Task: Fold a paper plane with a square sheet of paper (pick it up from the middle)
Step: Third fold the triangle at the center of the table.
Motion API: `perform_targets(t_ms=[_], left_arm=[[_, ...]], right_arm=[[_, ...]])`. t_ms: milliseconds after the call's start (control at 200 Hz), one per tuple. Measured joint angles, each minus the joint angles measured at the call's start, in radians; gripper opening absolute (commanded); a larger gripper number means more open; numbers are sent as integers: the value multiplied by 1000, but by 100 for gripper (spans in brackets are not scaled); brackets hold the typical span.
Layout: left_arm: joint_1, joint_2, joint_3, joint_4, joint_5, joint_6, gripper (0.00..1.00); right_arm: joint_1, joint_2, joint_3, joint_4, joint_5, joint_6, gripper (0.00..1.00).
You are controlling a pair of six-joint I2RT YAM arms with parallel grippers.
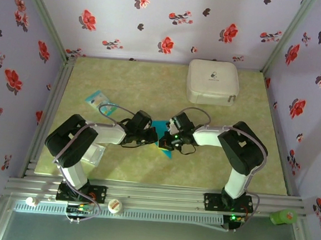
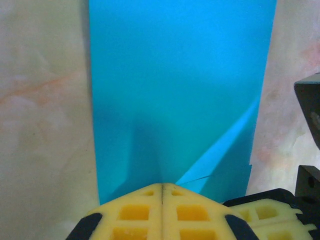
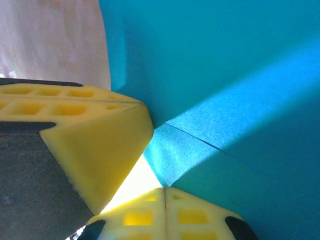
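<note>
1. The square sheet of paper [image 1: 168, 152] is thin, plain and teal-blue.
2. It is folded into a narrower strip [image 2: 175, 90] with straight, parallel long edges.
3. A diagonal flap crosses one corner, ending in a sharp crease [image 3: 200, 140].
4. It lies mid-worktop [image 1: 140, 90], a little right of centre.

On my remote feed I saw the square sheet of paper [image 2: 175, 90] as thin matt teal with a fine grain, the yellow pads [image 2: 132, 215] of the left gripper [image 2: 162, 189] as dull moulded plastic, the table [image 2: 45, 125] smooth and marbled, the rail [image 1: 160, 195] bare metal.
</note>
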Motion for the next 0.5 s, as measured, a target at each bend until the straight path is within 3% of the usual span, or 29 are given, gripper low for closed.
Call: perform_targets(t_ms=[500], left_arm=[[1, 5, -20, 52, 8, -16, 0]], right_arm=[[-16, -129, -150, 19, -2, -6, 7]])
